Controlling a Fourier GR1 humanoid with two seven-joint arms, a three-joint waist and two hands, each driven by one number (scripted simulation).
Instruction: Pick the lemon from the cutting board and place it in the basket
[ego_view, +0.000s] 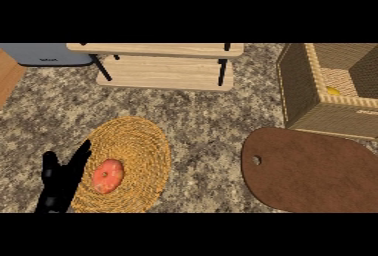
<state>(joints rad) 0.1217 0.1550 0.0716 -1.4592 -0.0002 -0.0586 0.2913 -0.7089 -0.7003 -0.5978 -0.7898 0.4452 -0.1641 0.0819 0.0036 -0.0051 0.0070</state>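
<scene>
A yellow lemon (334, 91) lies inside the woven basket (319, 107) at the right, only a small part of it showing above the near wall. The brown cutting board (314, 172) lies bare in front of the basket. My left hand (63, 180) rests at the lower left with fingers straight, pointing up beside the round mat. The right hand is out of view.
A round woven mat (136, 150) holds a reddish-orange fruit (108, 175) at the lower left. A two-tier wooden shelf (168, 67) stands at the back, with a grey appliance (44, 55) at the back left. Speckled counter shows between mat and board.
</scene>
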